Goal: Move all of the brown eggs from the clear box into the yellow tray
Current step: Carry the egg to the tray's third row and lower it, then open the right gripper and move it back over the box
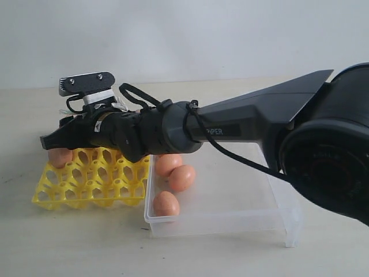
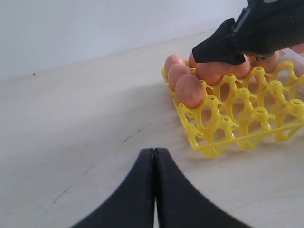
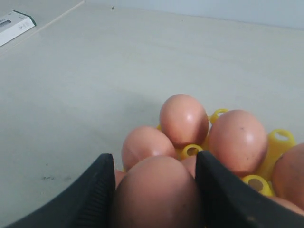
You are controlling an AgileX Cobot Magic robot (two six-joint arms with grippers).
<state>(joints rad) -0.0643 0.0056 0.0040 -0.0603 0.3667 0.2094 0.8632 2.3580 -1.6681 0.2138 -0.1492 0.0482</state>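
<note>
My right gripper (image 3: 154,160) is shut on a brown egg (image 3: 156,194), its two black fingers pressed against the egg's sides. In the exterior view that gripper (image 1: 49,142) reaches across to the far left part of the yellow tray (image 1: 92,193). Several brown eggs (image 3: 184,118) sit in tray cups just beyond the held one. Three brown eggs (image 1: 182,178) lie in the left end of the clear box (image 1: 230,216). My left gripper (image 2: 154,152) is shut and empty, well above the bare table, apart from the tray (image 2: 223,137). It does not show in the exterior view.
The right arm (image 1: 248,127) stretches over the clear box and the tray. A small white device (image 3: 12,26) lies on the table far beyond the tray. The near cups of the tray (image 2: 261,114) hold nothing.
</note>
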